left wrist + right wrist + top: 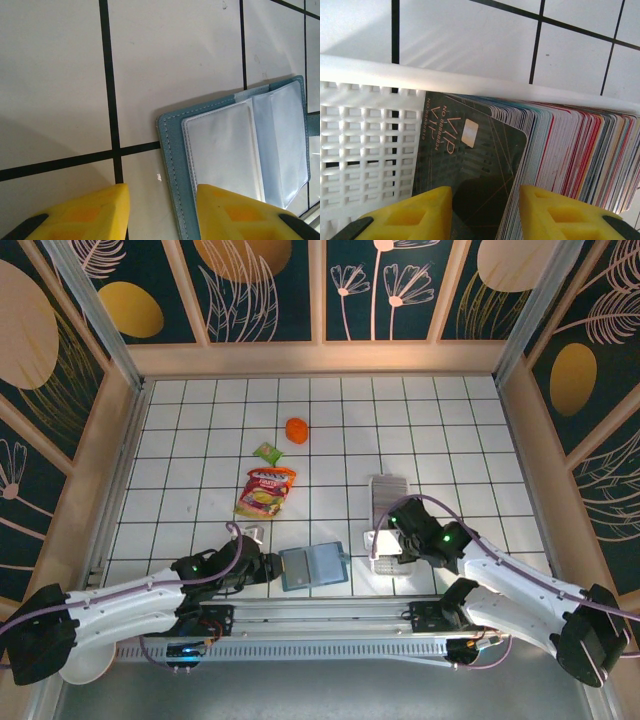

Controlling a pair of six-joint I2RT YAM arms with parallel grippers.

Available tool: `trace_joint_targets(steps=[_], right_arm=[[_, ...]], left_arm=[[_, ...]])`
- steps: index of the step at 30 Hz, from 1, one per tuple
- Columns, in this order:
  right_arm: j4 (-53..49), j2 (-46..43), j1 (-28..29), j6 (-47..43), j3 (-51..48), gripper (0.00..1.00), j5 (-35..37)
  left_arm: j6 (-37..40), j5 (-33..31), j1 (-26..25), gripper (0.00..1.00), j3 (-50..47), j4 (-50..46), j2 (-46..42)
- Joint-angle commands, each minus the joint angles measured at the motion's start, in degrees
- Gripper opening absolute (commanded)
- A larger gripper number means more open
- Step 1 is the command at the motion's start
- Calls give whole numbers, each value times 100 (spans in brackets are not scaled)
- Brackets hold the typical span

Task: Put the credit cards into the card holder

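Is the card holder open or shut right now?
Open. The card holder lies spread flat on the tiled table, cover down, its clear plastic sleeves facing up; the ones in view look empty.

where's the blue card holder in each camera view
top external: card holder lies open, bottom centre.
left wrist: card holder open at lower right.
right wrist: credit cards standing in the white tray.
shared landmark: black grid lines on the white table.
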Motion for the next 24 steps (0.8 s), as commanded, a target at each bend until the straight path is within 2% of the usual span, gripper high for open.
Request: trace_joint_targets(steps=[1,21,24], right_arm=[[-3,-86,-92,-339,172,39,256],[-31,-150,-101,-216,278,34,-30],[-2,-150,-100,-182,297,30,-66]], left_arm=[[-75,5,-27,39,87,127,70],[-112,66,-25,38,88,269,149],[-111,62,-26,38,74,258,154]])
